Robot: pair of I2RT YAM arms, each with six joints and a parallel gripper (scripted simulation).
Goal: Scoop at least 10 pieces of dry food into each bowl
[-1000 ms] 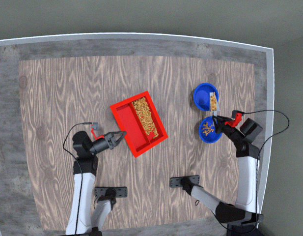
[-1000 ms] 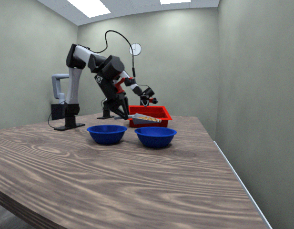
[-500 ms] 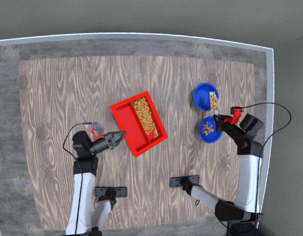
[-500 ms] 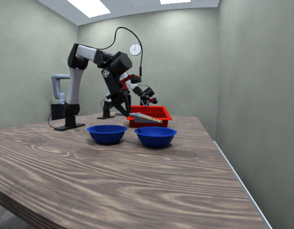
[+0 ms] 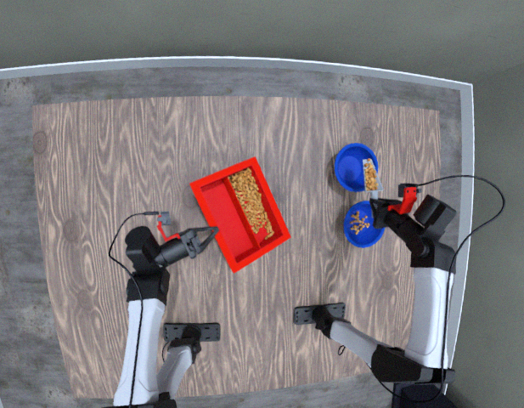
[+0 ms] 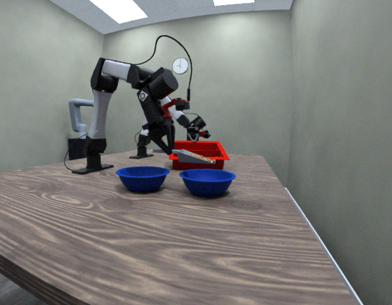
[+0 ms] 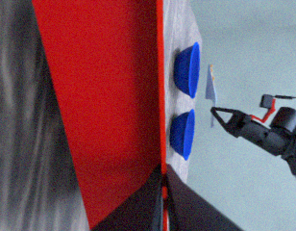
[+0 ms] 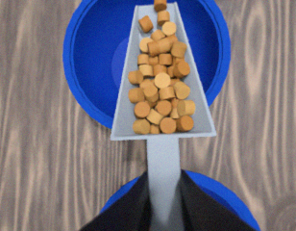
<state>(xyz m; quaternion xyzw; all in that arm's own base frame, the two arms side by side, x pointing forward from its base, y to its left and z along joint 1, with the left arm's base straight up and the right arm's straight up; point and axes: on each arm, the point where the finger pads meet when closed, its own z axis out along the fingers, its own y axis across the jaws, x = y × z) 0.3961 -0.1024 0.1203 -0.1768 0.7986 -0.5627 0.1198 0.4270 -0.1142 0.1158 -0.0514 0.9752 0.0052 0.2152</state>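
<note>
My right gripper [image 5: 375,201] [image 6: 171,152] [image 7: 210,108] is shut on the handle of the grey scoop [image 6: 189,159] [image 8: 163,150]. The scoop is in the air over the far blue bowl [image 5: 348,170] [image 6: 207,184] [image 8: 94,67], tip tilted down, loaded with many pieces [image 5: 370,174] [image 8: 162,91]; one is at its front lip. The far bowl's visible inside is empty. The near blue bowl [image 6: 142,181] [image 7: 182,135] holds several scattered pieces [image 5: 359,222]. My left gripper [image 5: 216,229] [image 7: 163,171] is shut on the wall of the red box [image 5: 228,215] [image 6: 196,164] [image 7: 105,96].
The box lies left of the bowls in the top view. Its right compartment holds the remaining food [image 5: 250,197]; its left compartment is bare. Both bowls stand upright, close together, on the wooden table [image 5: 314,263]. The right forearm passes beside the near bowl.
</note>
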